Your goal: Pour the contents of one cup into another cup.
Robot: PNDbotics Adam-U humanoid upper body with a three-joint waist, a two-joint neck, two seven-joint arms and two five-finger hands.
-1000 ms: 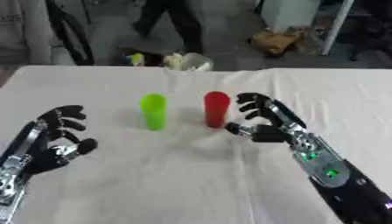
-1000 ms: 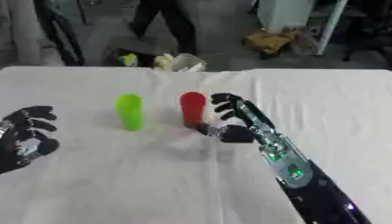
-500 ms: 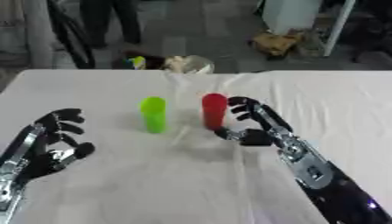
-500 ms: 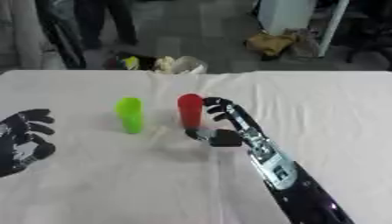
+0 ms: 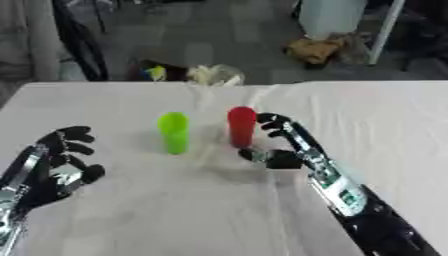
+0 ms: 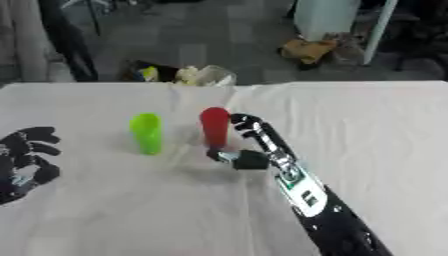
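A red cup (image 5: 241, 126) stands upright on the white table (image 5: 385, 125), with a green cup (image 5: 173, 132) upright just to its left. My right hand (image 5: 282, 144) is right beside the red cup on its right side, fingers spread and open, thumb low near the cup's base. I cannot tell if it touches the cup. My left hand (image 5: 59, 162) rests open near the lower left, well apart from the green cup.
The white cloth covers the whole table. Beyond its far edge lie a clear bag (image 5: 210, 75) and clutter on the floor. A brown object (image 5: 315, 49) sits further back.
My right hand has moved left and closed in on the red cup. The cups stay where they were. The view has shifted a little.
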